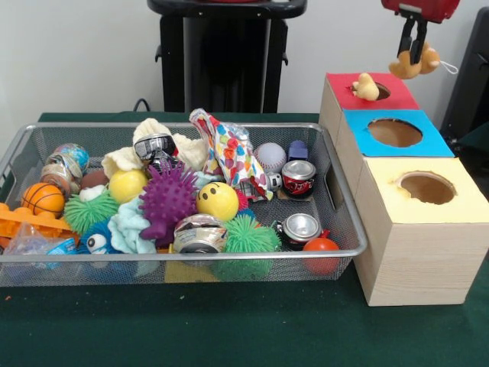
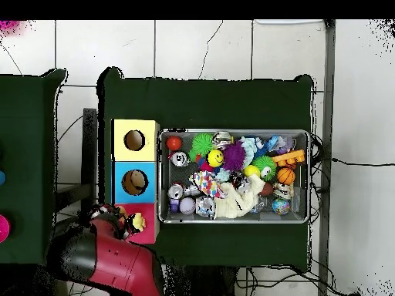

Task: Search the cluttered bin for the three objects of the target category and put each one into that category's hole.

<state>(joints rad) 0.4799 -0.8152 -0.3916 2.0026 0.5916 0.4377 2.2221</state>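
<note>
My gripper (image 1: 415, 55) hangs at the top right, above and just behind the red-topped box (image 1: 340, 86). It is shut on a small orange-tan plush animal (image 1: 405, 69) that dangles in the air. A second, cream-tan plush (image 1: 365, 86) sits on the red top at the rim of its round hole (image 1: 380, 92). The silver wire-mesh bin (image 1: 348, 245) lies to the left, full of clutter. No brown teddy shows. In the overhead view the gripper (image 2: 127, 222) and held plush (image 2: 138, 223) are over the red box (image 2: 148, 233), beside the bin (image 2: 235, 132).
The blue-topped hole (image 1: 394, 132) and yellow-topped hole (image 1: 428, 187) stand in front of the red one. The bin holds a purple spiky ball (image 1: 166, 200), green spiky balls (image 1: 246, 237), metal cans (image 1: 298, 178), a yellow smiley ball (image 1: 218, 200) and a small basketball (image 1: 43, 199).
</note>
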